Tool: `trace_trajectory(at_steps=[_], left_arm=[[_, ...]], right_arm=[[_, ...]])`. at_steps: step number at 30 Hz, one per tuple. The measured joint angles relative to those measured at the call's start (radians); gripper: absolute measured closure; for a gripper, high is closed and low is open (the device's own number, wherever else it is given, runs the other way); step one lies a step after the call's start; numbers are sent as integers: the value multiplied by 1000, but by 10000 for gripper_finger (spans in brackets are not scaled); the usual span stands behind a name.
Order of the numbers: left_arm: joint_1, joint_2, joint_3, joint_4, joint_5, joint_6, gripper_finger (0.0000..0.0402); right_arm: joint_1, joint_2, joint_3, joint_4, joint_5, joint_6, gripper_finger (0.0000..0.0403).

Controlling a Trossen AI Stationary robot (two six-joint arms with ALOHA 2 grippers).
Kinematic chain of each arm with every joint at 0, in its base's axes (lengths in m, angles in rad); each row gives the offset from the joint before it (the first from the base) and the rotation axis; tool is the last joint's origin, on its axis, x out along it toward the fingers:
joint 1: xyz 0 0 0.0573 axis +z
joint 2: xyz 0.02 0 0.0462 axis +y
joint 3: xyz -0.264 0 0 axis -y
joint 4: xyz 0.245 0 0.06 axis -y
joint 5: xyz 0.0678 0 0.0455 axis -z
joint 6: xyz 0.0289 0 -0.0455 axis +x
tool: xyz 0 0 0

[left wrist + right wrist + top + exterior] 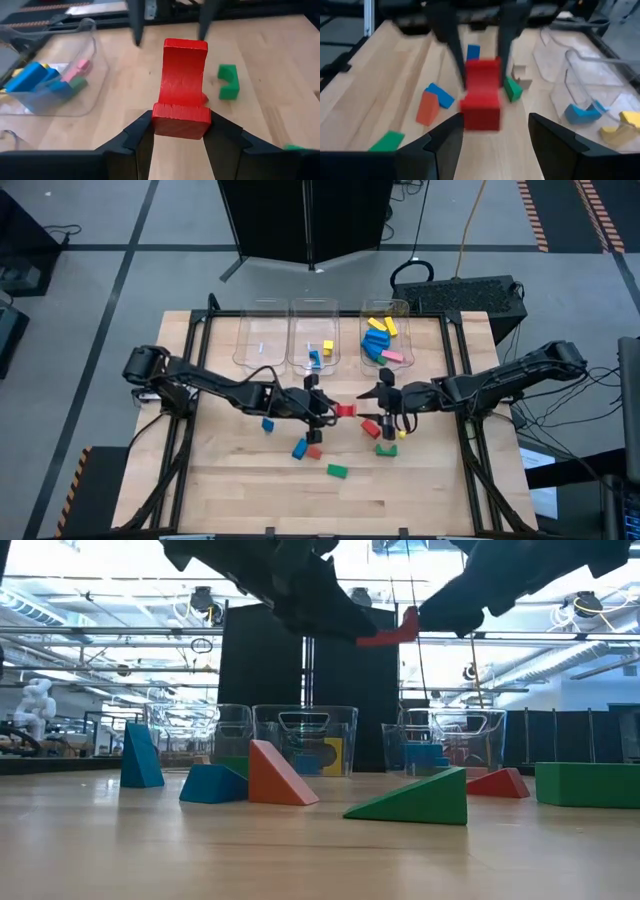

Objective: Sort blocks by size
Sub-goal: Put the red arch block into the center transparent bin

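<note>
My left gripper (333,409) is shut on a red block (346,410) and holds it high above the table's middle; the block also shows in the low view (390,635). My right gripper (374,400) faces it from the right, open, its fingers (447,142) apart, with the red block (481,100) just ahead of them. Loose blocks lie on the table below: blue (299,449), orange-red (314,451), green (337,471), red (370,427), green (386,448). My left gripper pinches the red block by its thick near end (181,124) between its two fingers (141,135), one on each side face. The fingers come about level from the table's left. The block juts out beyond the fingertips, lifted clear of the table.
Three clear bins stand in a row at the far edge: the left one (260,358), the middle one (300,330) with blue and yellow blocks, the right one (404,330) with blue, yellow and pink blocks. A blue block (268,424) lies under my left arm.
</note>
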Motion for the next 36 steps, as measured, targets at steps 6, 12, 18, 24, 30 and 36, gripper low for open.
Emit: trace_trajectory(at_steps=[6,12,18,24,30,36], left_arm=[[2,0,0,-8,0,0,252],[6,0,0,3,0,-5,252],[6,0,0,22,0,-8,252],[6,0,0,21,0,-6,252],[5,0,0,17,0,-7,252],[6,0,1,-1,1,-12,252]], right_arm=[[1,1,0,35,-7,-23,193],[4,49,0,71,-9,-19,190],[3,117,0,148,-2,-48,166],[1,124,0,152,-1,-47,190],[1,124,0,153,2,-40,284],[0,124,0,153,1,-41,288]])
